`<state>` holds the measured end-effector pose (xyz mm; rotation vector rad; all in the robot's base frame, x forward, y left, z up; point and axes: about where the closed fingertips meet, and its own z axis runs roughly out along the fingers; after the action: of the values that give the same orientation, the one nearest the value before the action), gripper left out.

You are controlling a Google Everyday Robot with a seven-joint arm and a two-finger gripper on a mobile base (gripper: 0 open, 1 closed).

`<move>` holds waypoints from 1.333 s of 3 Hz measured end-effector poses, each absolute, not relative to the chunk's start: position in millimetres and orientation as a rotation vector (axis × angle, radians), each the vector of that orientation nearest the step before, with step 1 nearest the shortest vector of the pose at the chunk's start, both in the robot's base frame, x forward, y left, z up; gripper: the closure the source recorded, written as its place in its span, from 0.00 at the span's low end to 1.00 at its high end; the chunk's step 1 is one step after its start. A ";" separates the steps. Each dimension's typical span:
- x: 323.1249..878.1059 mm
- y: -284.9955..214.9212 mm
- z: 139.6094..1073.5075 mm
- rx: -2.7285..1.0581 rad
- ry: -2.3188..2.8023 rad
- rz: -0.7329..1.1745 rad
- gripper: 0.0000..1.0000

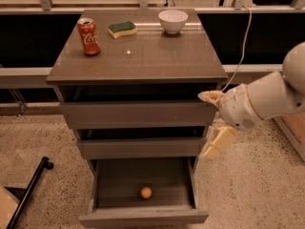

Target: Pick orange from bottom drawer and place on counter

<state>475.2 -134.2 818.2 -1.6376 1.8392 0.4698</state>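
Note:
The orange (146,192) lies on the floor of the open bottom drawer (143,218), near its middle front. The counter (143,56) tops the grey cabinet. My gripper (214,120) hangs at the cabinet's right side, level with the top drawer, above and to the right of the orange. Its two cream fingers (219,142) stand wide apart and hold nothing. The white arm reaches in from the right.
On the counter stand a red soda can (88,36) at the back left, a green-and-yellow sponge (122,29) and a white bowl (172,20) at the back. The two upper drawers are slightly ajar. A black bar (28,192) lies on the floor at the left.

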 end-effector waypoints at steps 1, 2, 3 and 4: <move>484.9 -130.1 753.5 -1.534 1.724 0.616 0.00; 495.2 -125.8 705.7 -1.459 1.681 0.725 0.00; 495.2 -124.0 691.5 -1.447 1.689 0.744 0.00; 499.4 -120.5 671.8 -1.411 1.722 0.690 0.00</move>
<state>499.4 -120.5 671.8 -1.4105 1.7222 0.6901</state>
